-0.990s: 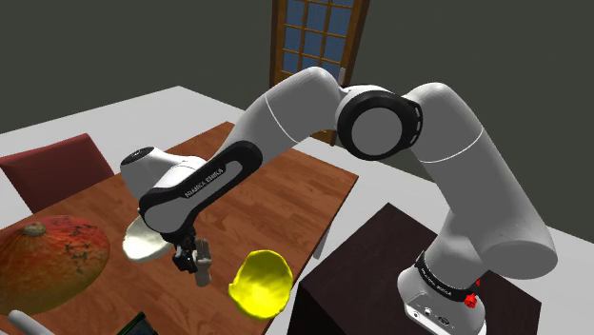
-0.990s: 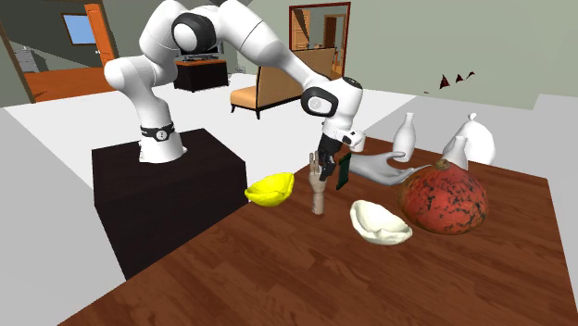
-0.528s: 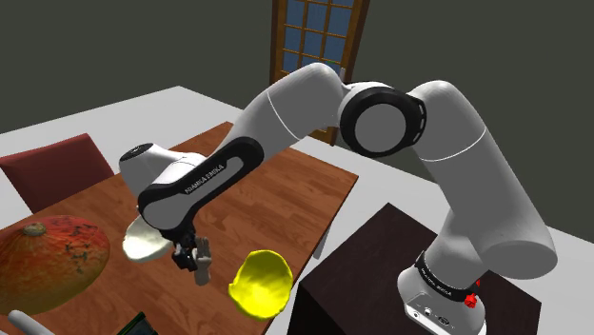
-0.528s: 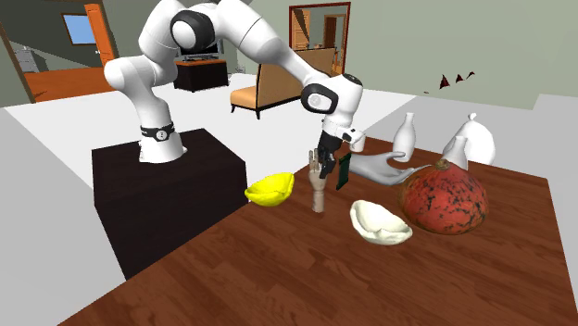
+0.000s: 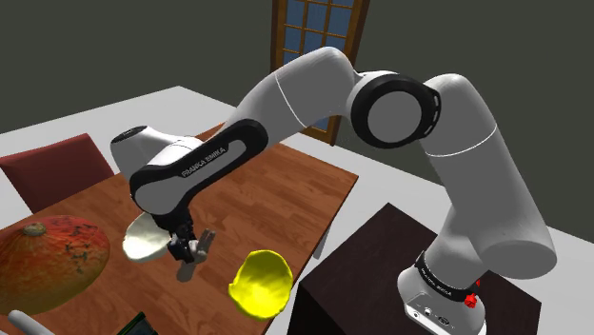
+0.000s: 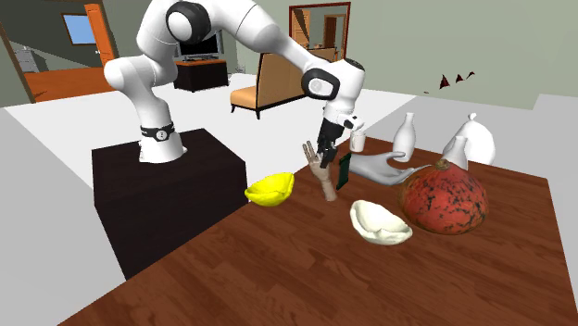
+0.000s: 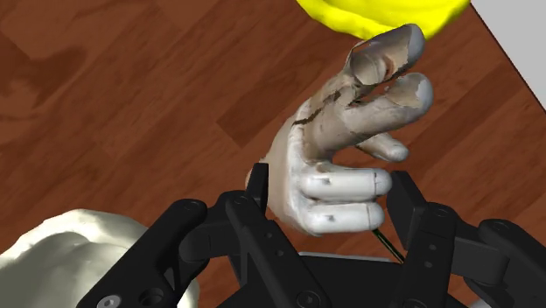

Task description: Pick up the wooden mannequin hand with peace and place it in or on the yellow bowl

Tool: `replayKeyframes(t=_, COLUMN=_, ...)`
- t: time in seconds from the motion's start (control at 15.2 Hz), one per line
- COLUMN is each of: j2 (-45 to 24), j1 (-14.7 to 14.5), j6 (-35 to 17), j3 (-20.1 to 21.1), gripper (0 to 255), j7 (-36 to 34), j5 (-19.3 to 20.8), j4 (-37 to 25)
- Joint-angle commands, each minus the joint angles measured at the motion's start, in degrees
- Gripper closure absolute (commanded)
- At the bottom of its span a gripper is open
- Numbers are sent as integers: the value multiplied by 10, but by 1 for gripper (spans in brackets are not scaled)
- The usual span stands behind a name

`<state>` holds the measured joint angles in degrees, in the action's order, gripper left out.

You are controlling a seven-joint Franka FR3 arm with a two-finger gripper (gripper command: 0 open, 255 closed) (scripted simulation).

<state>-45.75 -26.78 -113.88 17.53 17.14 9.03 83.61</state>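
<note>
1. The black gripper (image 7: pixel 331 194) is clamped on the mannequin hand (image 7: pixel 337 162). Its two fingers (image 7: pixel 409 203) stand a narrow way apart, and the pale, wood-coloured palm takes up the gap between them.
2. In the wrist view, two of the mannequin's digits stretch out past the fingertips toward the yellow bowl (image 7: pixel 385 13). The others are close to the gripper.
3. In the second exterior view the gripper (image 6: pixel 324 156) grips the mannequin hand (image 6: pixel 320 174) near its upper end. The piece hangs tilted below the gripper, with its base low over the brown wooden table (image 6: pixel 278 278). I cannot tell whether the base touches the wood.
4. In the shoulder view the gripper (image 5: pixel 188 249) and the mannequin hand (image 5: pixel 188 265) sit at the end of the white arm, out over the table (image 5: pixel 286 190).
5. The yellow bowl (image 5: pixel 262 283) rests on the table just beside the gripper, on the side toward the dark stand (image 5: pixel 381 276). It is apart from the mannequin hand.
6. On the gripper's other side, near it, lies a white bowl (image 5: pixel 143 240) with a wavy rim. Beyond that is an orange pumpkin (image 5: pixel 48 257).
7. In the second exterior view the yellow bowl (image 6: pixel 270 190) and the white bowl (image 6: pixel 380 222) flank the gripper. The pumpkin (image 6: pixel 443 199) stands past the white bowl, and white vases (image 6: pixel 405 134) stand further off.
</note>
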Motion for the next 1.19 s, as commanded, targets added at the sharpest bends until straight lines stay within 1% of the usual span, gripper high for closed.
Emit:
replayKeyframes(t=0.0, j2=11, j1=2, j6=11, j3=2, gripper=255, j7=1, j5=-2, j4=0)
replayKeyframes(t=1.12, j2=77, j1=9, j6=101, j3=14, gripper=255, j7=4, j5=-19, j4=-26)
